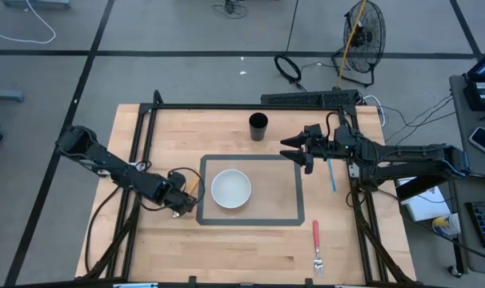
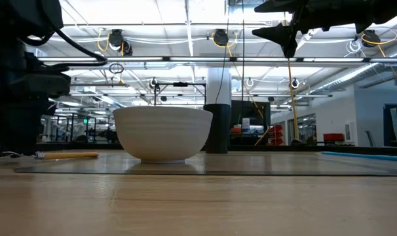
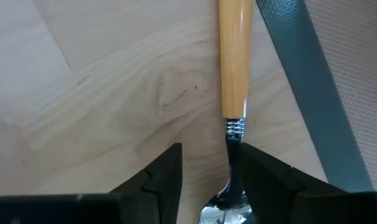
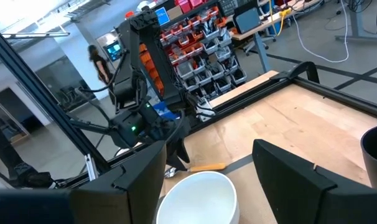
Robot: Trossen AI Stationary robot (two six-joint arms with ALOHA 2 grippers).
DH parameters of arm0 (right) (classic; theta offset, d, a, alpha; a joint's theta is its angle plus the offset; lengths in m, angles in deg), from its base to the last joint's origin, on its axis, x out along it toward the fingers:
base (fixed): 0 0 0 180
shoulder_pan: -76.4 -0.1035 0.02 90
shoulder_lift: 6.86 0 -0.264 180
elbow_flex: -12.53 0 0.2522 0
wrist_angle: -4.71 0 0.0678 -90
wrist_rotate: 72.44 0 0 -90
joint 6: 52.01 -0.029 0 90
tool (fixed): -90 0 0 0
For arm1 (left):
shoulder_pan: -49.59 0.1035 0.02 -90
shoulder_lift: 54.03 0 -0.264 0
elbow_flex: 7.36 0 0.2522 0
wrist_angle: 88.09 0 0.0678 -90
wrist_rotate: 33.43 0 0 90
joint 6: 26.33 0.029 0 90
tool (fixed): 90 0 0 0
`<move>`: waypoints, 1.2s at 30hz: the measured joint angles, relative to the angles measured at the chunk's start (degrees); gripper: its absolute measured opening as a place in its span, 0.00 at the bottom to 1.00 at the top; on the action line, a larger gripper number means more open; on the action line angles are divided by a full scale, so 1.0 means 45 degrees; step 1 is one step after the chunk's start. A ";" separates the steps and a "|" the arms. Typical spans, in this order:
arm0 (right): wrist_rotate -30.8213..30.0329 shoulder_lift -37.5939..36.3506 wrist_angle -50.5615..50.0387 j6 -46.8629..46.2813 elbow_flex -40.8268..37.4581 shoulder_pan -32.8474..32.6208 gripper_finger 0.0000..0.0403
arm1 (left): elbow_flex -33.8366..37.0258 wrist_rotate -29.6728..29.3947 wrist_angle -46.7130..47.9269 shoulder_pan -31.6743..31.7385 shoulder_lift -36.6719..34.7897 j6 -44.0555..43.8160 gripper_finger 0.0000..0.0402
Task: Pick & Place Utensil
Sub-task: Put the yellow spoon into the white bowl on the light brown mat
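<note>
A spoon with an orange handle [image 3: 235,62] and a metal neck lies flat on the wood just left of the grey-edged mat [image 1: 290,216]; it also shows in the high view [image 1: 192,182] and the low view [image 2: 67,155]. My left gripper [image 3: 210,152] points down over it, open, with one finger on either side of the neck and bowl end [image 3: 226,211]. A white bowl [image 1: 230,189] stands on the mat. My right gripper [image 1: 294,152] hangs open and level above the mat's far right corner, holding nothing. My left gripper stands open astride the spoon's metal neck [image 3: 234,134], coming from above with the fingers across the spoon. The neck runs close along the inner side of one finger [image 3: 257,168]; whether they touch, I cannot tell. The spoon lies on the table.
A black cup [image 1: 258,126] stands beyond the mat's far edge. A red-handled fork [image 1: 316,244] lies near the front right, and a blue utensil [image 1: 331,174] lies right of the mat under the right arm. Black frame rails border the table.
</note>
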 joint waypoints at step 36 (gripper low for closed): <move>-0.0029 0.0000 -0.0039 0.0112 0.0000 0.0000 0.59 | 0.0128 0.0547 -0.0230 0.0053 -0.0919 0.0701 0.30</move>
